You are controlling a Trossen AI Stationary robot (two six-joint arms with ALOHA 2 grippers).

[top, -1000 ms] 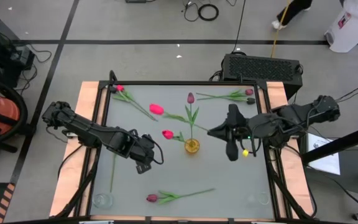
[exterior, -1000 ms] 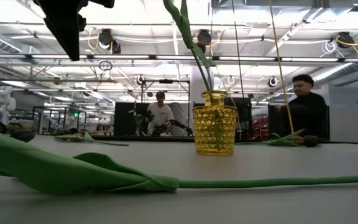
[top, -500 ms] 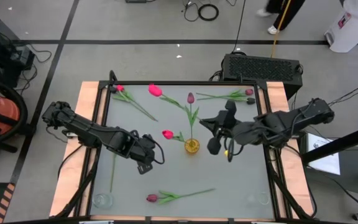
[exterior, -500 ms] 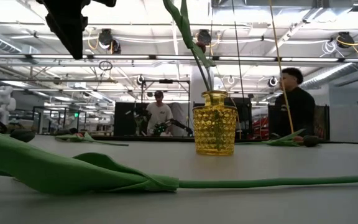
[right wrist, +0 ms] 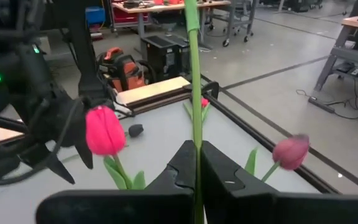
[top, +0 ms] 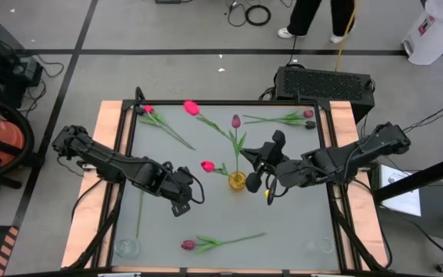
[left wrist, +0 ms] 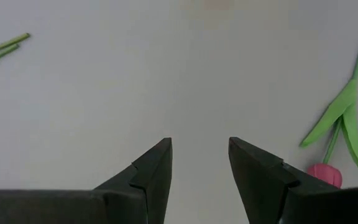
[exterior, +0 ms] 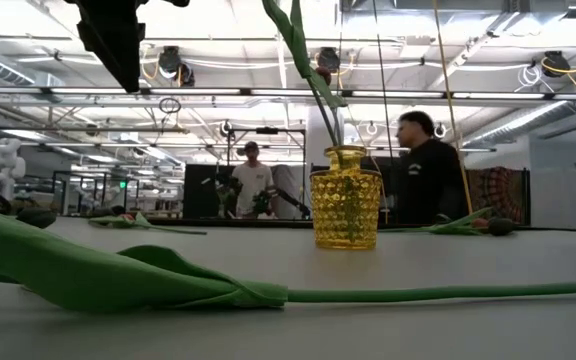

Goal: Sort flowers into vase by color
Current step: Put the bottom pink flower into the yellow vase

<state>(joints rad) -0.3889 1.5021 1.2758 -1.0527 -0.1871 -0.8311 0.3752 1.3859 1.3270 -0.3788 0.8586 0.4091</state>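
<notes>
1. Right hand (top: 261, 171), closed on the green stem of a pink tulip (top: 191, 108). It stands just beside the yellow vase (top: 238, 181), on the vase's right; the stem runs from the hand slantwise toward the far-left part of the counter (top: 298, 223), the head carried well beyond the vase.
2. Governing relation — the stem's long axis lies closer to upright than level, its cut end already hanging down below the hand. The right arm is the nearer one.
3. Right wrist view: the stem (right wrist: 194, 93) passes straight up between the two shut fingers (right wrist: 185, 163).
4. The vase already holds one maroon tulip (top: 236, 121) and one pink-red one.
5. Left hand (top: 178, 201), fingers spread and empty, hovers over bare counter on the left side. A pink-red tulip (top: 208, 165) leans out of the vase toward it.
6. Other tulips lie flat: one at the far-left corner (top: 148, 110), one at the far right (top: 308, 114), one along the near edge (top: 188, 245).
7. Room — an open workshop; people (exterior: 430, 180) stand beyond the counter.
</notes>
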